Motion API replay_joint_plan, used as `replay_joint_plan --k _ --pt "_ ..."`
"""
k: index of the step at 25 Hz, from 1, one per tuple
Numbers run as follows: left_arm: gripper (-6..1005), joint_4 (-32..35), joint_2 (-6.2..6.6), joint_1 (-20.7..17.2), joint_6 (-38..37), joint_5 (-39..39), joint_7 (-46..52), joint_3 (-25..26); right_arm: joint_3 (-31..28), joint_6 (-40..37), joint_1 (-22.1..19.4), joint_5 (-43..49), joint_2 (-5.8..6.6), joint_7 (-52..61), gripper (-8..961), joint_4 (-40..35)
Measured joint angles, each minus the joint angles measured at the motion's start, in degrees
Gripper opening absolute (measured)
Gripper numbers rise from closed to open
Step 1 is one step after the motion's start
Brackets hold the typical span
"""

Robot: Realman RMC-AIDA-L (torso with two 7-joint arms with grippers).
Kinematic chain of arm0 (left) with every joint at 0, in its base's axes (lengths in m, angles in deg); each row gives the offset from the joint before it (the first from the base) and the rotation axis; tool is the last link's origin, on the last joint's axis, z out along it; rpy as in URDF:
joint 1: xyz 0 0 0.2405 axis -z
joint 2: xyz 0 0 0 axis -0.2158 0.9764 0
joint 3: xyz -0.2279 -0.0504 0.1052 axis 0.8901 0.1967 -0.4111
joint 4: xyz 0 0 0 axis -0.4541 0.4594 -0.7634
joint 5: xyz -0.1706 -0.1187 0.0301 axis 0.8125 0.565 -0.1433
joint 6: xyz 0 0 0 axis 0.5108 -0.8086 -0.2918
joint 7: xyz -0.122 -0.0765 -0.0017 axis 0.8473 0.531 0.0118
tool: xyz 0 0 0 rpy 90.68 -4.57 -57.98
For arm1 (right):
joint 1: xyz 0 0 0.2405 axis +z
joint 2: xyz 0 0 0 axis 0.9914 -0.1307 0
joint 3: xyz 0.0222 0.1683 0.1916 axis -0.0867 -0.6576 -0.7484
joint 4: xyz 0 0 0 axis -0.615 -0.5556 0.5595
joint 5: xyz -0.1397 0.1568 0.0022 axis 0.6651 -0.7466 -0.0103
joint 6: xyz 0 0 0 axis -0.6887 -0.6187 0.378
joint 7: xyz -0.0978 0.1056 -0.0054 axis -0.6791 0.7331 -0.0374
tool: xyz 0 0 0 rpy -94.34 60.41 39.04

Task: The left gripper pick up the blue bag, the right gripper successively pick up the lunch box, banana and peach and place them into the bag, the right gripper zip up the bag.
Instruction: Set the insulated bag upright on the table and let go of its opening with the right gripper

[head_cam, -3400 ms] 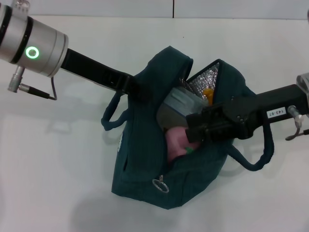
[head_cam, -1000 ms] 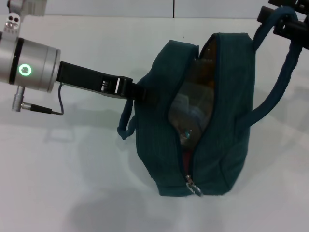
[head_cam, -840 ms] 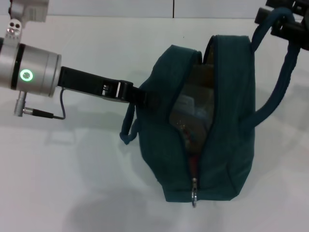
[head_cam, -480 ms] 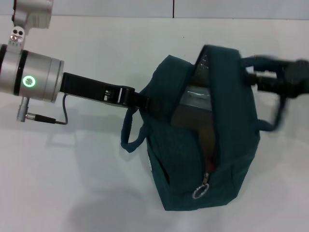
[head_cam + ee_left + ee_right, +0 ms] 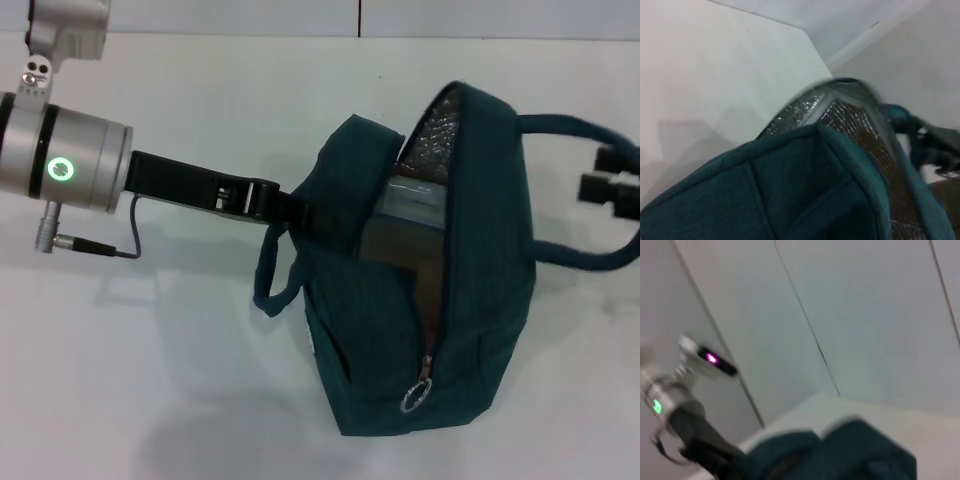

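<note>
R gripper (image 5: pixel 612 185) is seen at the right edge of the worktop, fingers apart w/ nothing between them, still inside the bag's right handle loop (image 5: pixel 585 258). The zipper ring pull (image 5: pixel 418 392) lies well away toward the near edge, at the near end of the zip; the zip line's long axis runs from there to the far end of the opening. R gripper is thus at the wrong end for zipping and must be brought toward the near edge first. L gripper (image 5: pixel 290 208) is clamped on the left wall of the blue bag (image 5: pixel 490 290), mid-worktop, so R arm is the free one. Lunch box (image 5: pixel 405 205) is seen inside the opening; banana & peach can't be made out.

Vs 0.5 s ago: handle still around R gripper, now stretched out to the right; bag barely shifted, L hold unchanged.
</note>
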State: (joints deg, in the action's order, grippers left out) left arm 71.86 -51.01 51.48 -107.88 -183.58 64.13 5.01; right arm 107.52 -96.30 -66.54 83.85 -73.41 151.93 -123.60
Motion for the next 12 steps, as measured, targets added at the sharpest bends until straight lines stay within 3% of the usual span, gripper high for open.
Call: replay_joint_plan --k 7,12 --pt "40 0.0 -0.11 -0.1 0.0 -0.2 0.0 -0.1 -4.0 -8.1 -3.4 -14.1 -0.22 -12.0 588 1.2" --pt "40 -0.1 -0.17 0.0 -0.1 -0.1 0.0 -0.1 -4.9 -8.4 -3.4 -14.3 -0.14 -12.5 582 3.1"
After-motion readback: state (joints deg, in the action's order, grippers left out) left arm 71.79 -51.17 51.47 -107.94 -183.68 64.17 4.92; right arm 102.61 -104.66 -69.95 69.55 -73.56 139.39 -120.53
